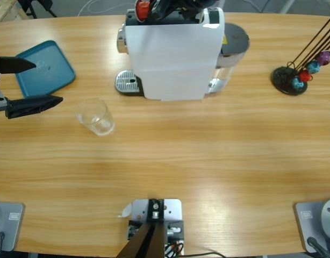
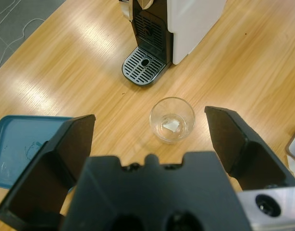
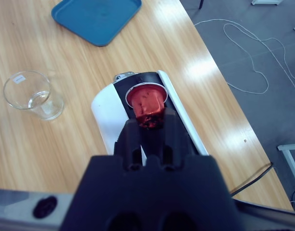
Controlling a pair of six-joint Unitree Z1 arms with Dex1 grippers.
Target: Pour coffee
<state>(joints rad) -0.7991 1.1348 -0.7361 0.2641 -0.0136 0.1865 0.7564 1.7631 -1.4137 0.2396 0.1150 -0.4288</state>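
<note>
One red capsule is pinched in the right gripper above the coffee machine, whose top is largely hidden in the high view. The left gripper is spread wide, nothing held, short of the glass; there is no coffee inside.

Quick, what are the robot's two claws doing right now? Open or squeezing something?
Left gripper: open, holding nothing, with the empty glass ahead of it.
Right gripper: shut on a red capsule, above the coffee machine.
</note>
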